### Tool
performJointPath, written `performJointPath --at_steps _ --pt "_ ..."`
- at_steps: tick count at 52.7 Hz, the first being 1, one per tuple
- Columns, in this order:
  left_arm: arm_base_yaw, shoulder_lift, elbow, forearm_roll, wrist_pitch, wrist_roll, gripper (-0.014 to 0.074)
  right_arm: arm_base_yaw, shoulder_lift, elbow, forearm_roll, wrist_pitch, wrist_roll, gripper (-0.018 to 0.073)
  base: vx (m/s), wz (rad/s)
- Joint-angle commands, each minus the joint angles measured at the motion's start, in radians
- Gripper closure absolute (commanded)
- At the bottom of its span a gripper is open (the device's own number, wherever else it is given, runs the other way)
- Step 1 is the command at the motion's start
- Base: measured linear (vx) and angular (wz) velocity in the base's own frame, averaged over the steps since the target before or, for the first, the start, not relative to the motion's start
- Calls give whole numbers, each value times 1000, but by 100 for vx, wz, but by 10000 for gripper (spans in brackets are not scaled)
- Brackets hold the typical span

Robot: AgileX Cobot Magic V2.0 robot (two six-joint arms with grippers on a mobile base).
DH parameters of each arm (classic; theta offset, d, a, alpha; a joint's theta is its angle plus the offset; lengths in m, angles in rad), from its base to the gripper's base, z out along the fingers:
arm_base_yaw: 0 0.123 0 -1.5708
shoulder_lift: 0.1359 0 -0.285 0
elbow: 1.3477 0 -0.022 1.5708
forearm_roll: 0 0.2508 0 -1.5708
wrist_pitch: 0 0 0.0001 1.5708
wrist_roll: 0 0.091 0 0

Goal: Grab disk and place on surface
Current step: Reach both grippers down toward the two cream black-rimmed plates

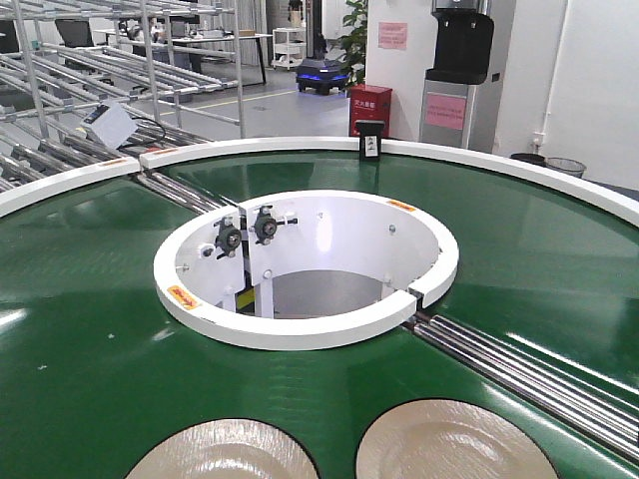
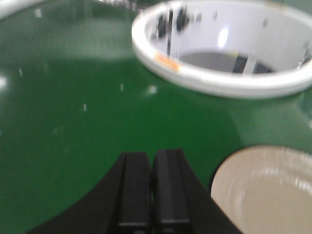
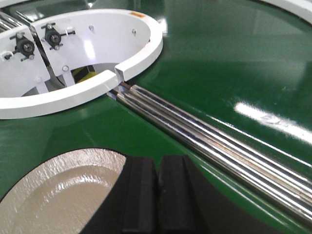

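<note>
On the near edge of the green conveyor belt, two disks lie flat, side by side and apart: the left disk and the right disk. Both are cut off by the bottom of the front view. Each is round, so no long axis or pointing direction can be stated. Each lies face up. Finish is pale beige and glossy, with a broad flat rim around a shallow sunken centre that catches the light.

The right disk lies just beside the steel rollers that cross the belt. Both disks lie nearer than the white inner ring.

Left gripper: black fingers pressed together with nothing between them, over bare belt, with the left disk just to its right. This view is blurred.

Right gripper: fingers likewise together and empty, in the air clear of the right disk, with the rollers to its right. There is no contact with the disk
</note>
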Motion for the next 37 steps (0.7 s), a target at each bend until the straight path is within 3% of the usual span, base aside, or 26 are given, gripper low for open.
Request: performJointPath --at_steps 1,11,18,23,27,37 --pt "-2 65 -32 -8 -33 0 284 0 -1 -36 2 -68 -1 322 0 0" --pt "-2 209 -32 -19 -50 -6 162 0 -1 -36 2 -10 -1 130 0 0" --pt "-2 298 -33 -121 -43 -7 165 0 -1 -36 2 25 -1 55 0 0" --pt "-2 349 -36 -249 -22 4 165 0 -1 -36 2 39 -1 46 0 0" --pt "-2 393 -37 -374 0 67 165 0 0 -36 2 43 -1 46 0 0" --pt "-2 516 -37 -707 43 341 165 0 0 -36 2 45 -1 46 0 0"
